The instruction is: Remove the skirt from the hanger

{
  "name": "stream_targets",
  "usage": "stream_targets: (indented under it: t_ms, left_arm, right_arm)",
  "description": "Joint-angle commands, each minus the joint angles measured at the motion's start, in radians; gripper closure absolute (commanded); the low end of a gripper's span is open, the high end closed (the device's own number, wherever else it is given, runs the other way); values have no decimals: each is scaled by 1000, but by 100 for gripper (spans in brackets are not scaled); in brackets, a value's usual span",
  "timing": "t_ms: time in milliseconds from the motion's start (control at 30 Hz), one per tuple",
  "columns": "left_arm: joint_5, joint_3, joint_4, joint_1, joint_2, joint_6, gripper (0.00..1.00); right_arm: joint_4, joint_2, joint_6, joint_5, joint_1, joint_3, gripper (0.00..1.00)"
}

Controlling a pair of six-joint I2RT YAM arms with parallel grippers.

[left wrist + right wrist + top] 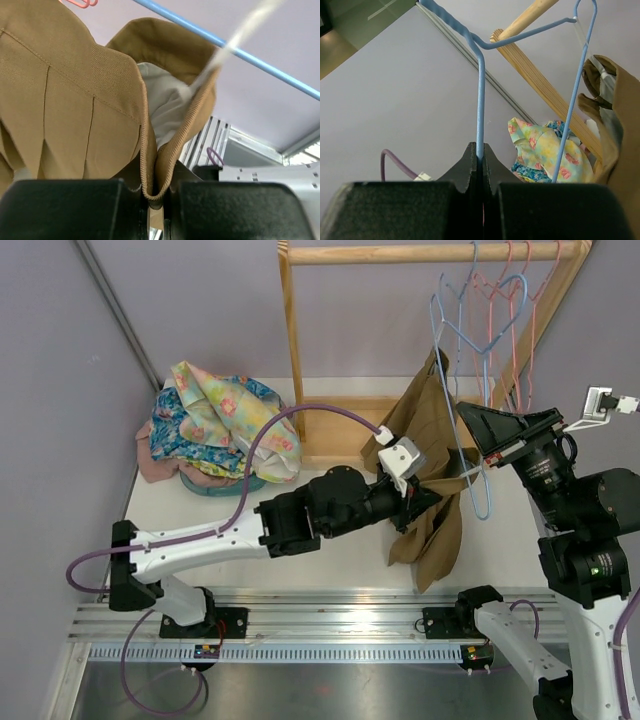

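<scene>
The tan skirt [432,530] hangs on the blue hanger [487,340] by the wooden rack [291,350], its hem low over the table [190,502]; the left gripper [156,200] is clamped on a fold of the skirt's waistband; the right gripper [480,161] is pinched tight on the hanger's wire; floral clothes [220,425] lie heaped well to the left.

Table [340,562] crowding at the back, lying open along its front edge.
A wooden rack [291,360] is fencing the back edge, a blue hanger [480,100] and the skirt [435,540] dangling under its right half; a pile of clothes [215,425] is blocking the back left corner; the left arm [300,520] is lying across the middle.
</scene>
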Motion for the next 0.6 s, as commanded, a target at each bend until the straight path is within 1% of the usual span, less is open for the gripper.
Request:
stream_targets:
  t_ms: [0,100,200,267,333,367,400,433,467,533,567]
  left_arm:
    - [-9,38,7,-34,-137,60,100]
    - [42,71,-64,-57,-177,59,100]
    - [114,137,-88,-92,-163,51,100]
    - [155,174,-91,-121,-109,45,100]
    - [170,252,-92,-173,-50,47,100]
    - [190,286,-103,-190,22,57,100]
    - [197,322,-133,-227,59,65,100]
    - [201,415,-153,-244,96,73,100]
    - [222,460,-175,-256,177,82,100]
    - [246,559,-248,-288,251,90,100]
    - [264,637,-272,-297,280,100,100]
  right_arm:
    - [102,-7,-76,47,5,72,100]
    - [114,7,-95,56,3,68,100]
    - [137,3,-104,97,5,39,100]
    - [145,-4,-121,137,5,22,100]
    - [151,-10,-134,186,5,7,100]
    - [159,-13,-134,201,3,-1,100]
    - [165,-14,-134,215,5,-4,100]
    - [166,-13,-137,238,5,-6,100]
    - [167,-14,-136,249,5,-7,100]
    - [171,-8,-133,289,5,-9,100]
    - [173,-5,-134,300,5,-6,100]
